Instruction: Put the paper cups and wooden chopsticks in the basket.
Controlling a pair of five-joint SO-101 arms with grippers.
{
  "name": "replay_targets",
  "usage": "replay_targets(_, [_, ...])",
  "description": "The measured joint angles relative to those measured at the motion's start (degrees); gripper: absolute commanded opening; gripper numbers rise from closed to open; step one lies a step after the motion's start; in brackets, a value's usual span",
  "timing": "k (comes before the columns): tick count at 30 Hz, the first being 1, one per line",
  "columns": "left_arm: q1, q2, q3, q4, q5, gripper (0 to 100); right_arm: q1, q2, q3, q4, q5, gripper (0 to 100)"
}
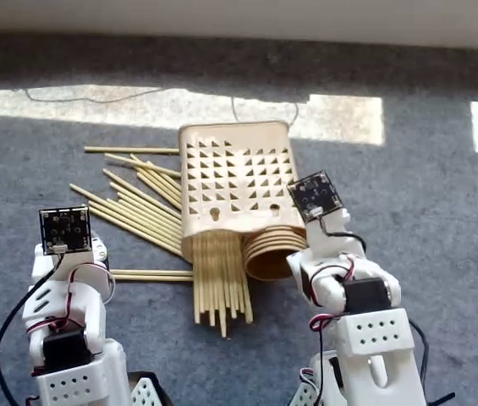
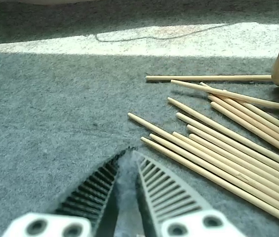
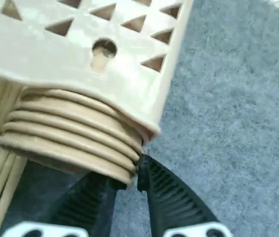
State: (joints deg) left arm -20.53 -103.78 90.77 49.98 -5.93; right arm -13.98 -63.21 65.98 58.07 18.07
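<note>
Beige basket (image 1: 237, 182) lies sideways on carpet (image 1: 442, 220), paper cups (image 1: 268, 249) and wooden chopsticks (image 1: 217, 292) poking from its near mouth. My left gripper (image 2: 125, 154) is closed on nothing. My right gripper (image 3: 129, 174) meets the cups' rim; whether it grips, I cannot tell.

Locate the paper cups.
High view, right side: the stack of tan paper cups pokes from the tipped beige perforated basket, beside wooden chopsticks, at the right gripper.

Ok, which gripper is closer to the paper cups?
Right. The right gripper sits at the rims of the cups, by the mouth of the basket. The left gripper is over the carpet, beside the loose chopsticks.
</note>
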Motion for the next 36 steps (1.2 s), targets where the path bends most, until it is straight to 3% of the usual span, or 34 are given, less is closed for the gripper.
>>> replay_targets(11, [0.0, 0.0, 0.0, 0.0, 0.0, 1, -0.2, -0.8, -6.9, 3.7, -8.8, 0.7])
replay_targets(19, [0.0, 0.0, 0.0, 0.1, 0.0, 1, -0.1, 13.1, -27.3, 13.9, -11.6, 0.7])
replay_targets(36, [0.0, 0.0, 0.0, 0.1, 0.0, 1, 0.2, 48.8, -64.8, 21.3, -13.2, 1.0])
